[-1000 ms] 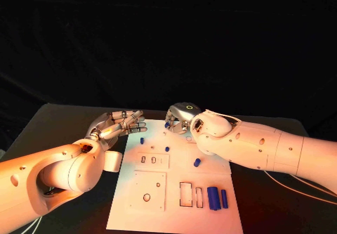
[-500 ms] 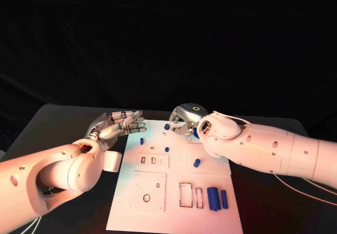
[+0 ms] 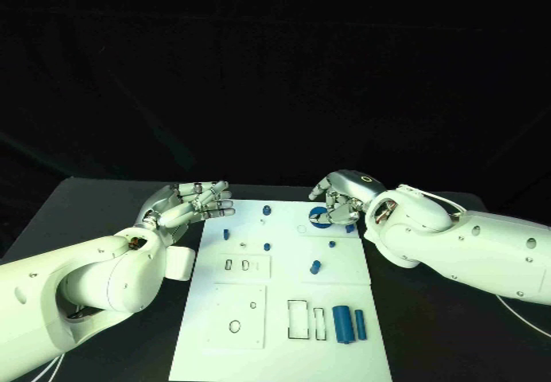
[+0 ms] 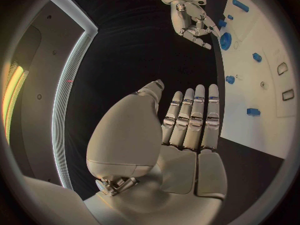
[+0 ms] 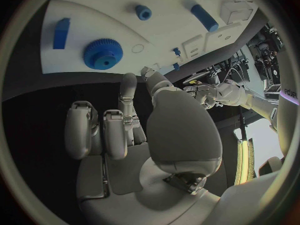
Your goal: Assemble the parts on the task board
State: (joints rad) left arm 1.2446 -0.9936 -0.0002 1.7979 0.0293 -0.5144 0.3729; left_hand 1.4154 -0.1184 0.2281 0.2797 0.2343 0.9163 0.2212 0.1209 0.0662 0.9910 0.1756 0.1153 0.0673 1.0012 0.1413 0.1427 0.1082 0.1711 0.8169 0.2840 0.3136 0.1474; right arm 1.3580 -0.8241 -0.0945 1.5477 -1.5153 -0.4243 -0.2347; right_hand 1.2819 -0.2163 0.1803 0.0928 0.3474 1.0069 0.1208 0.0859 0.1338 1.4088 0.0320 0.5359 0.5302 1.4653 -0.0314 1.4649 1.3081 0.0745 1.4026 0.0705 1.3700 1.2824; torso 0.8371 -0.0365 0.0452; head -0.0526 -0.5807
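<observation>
Right hand (image 3: 335, 199) hangs over the far right corner of the task board (image 3: 287, 318), fingers curled loosely with nothing in them, just beside a blue gear (image 5: 102, 53) that lies flat on the board. Near the gear lie small blue parts: a short peg (image 3: 265, 210), another (image 3: 226, 234), and a tilted cylinder (image 3: 311, 267). Two long blue bars (image 3: 349, 324) lie at the board's near right. Left hand (image 3: 189, 203) hovers off the board's left edge, fingers straight and apart, holding nothing.

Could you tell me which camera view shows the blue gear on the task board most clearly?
The right wrist view: the blue gear lies unobstructed, teeth visible. The head view has it partly behind the right hand; the left wrist view shows it small and distant.
</observation>
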